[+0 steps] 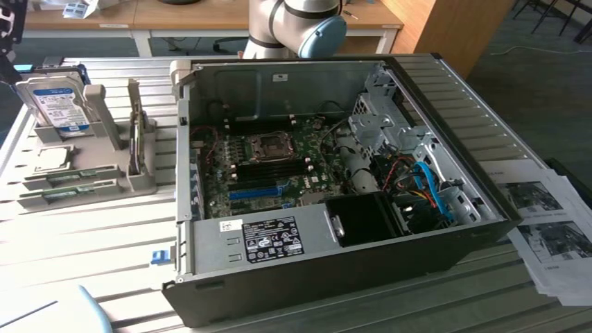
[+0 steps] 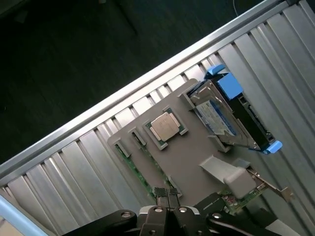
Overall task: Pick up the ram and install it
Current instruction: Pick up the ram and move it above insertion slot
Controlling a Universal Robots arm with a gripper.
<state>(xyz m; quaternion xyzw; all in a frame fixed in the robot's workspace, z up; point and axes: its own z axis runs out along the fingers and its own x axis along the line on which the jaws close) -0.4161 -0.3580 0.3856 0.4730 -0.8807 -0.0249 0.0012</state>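
We are looking at a slatted metal desk [image 2: 74,162] whose railed edge is running close beside a grey holder [image 2: 192,157]; past that edge the dark floor [image 2: 74,49] is dropping away, so the desk is ending quickly on that side. In the exterior view a bare strip of desk is lying free between the holder and the open computer case [image 1: 306,277]. The case's walls are rising around the board [image 1: 277,166], leaving it open from above.

The ram [image 1: 69,196] is sitting on edge in a slot of the holder, on the exterior view's left, well apart from the case; it is showing as a long, thin green stick [image 2: 140,174]. A second stick [image 1: 69,179] is lying just beside it. The fingers [image 2: 160,196] are pressing together with nothing between them, hovering high up, well away from the sticks.

A processor chip [image 2: 165,127] is resting near the sticks; a hard drive [image 2: 221,115] is standing in blue brackets beyond it; a green card [image 2: 241,196] is standing in the holder. Inside the case, cables [image 1: 425,187] and a black fan box [image 1: 365,218] are crowding one side; papers [image 1: 545,222] are lying beside the case.
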